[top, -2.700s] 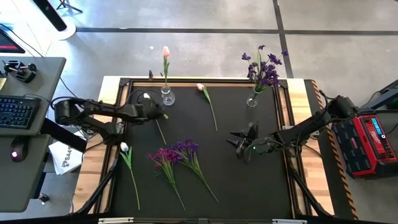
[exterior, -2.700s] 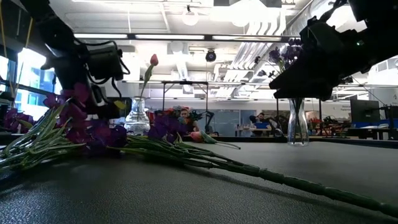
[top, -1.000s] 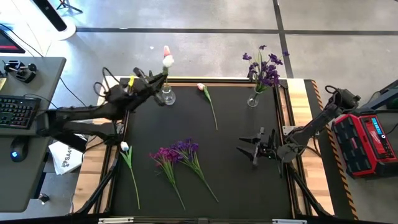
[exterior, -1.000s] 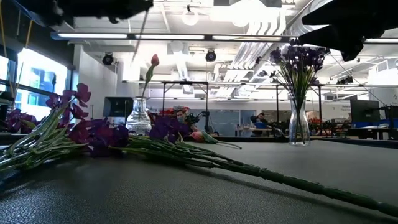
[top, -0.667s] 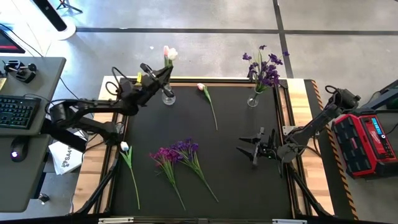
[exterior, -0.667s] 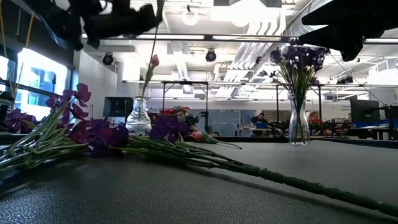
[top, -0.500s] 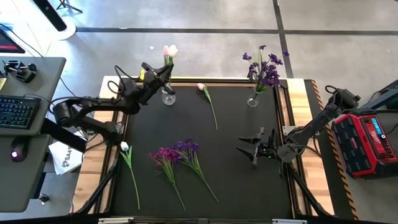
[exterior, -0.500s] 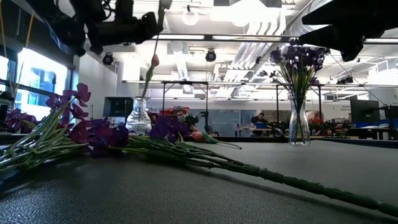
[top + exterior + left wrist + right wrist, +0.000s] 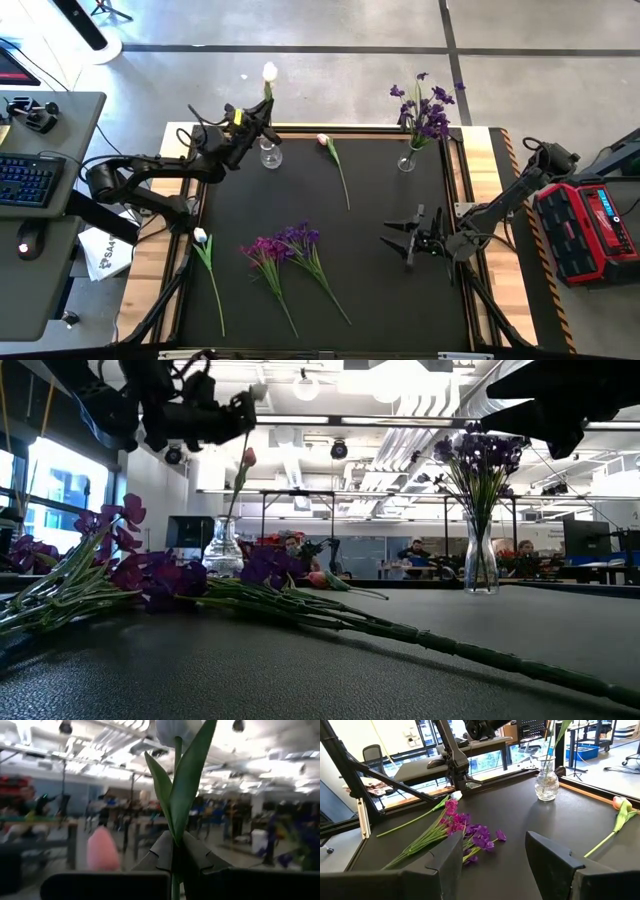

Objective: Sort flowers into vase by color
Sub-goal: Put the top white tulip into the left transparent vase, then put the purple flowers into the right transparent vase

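The left gripper (image 9: pixel 258 124) hangs above the far left corner of the table, clamped tight on the green stem of a white tulip (image 9: pixel 269 71), the bloom pointing up above the fingers. The stem's long axis stands close to upright, and the small glass vase (image 9: pixel 268 155) sits just below and beside the fingers, so the coming move looks like a straight lowering of the stem's foot into the vase mouth. A pink tulip (image 9: pixel 247 457) already stands in that vase. The left wrist view shows what the overhead cannot: the closed fingers (image 9: pixel 200 860) meeting on the stem, leaves rising between them, the pink bud just beside. The low view shows the height gap between gripper (image 9: pixel 236 415) and vase (image 9: pixel 222 549). The right gripper (image 9: pixel 410 238) waits with fingers spread wide and empty over the table's right half, well apart from the vase of purple blooms (image 9: pixel 423 112). Loose purple blooms (image 9: pixel 285 244), a second white tulip (image 9: pixel 201 238) and a loose pink tulip (image 9: pixel 323 141) lie on the black mat (image 9: pixel 380 310).
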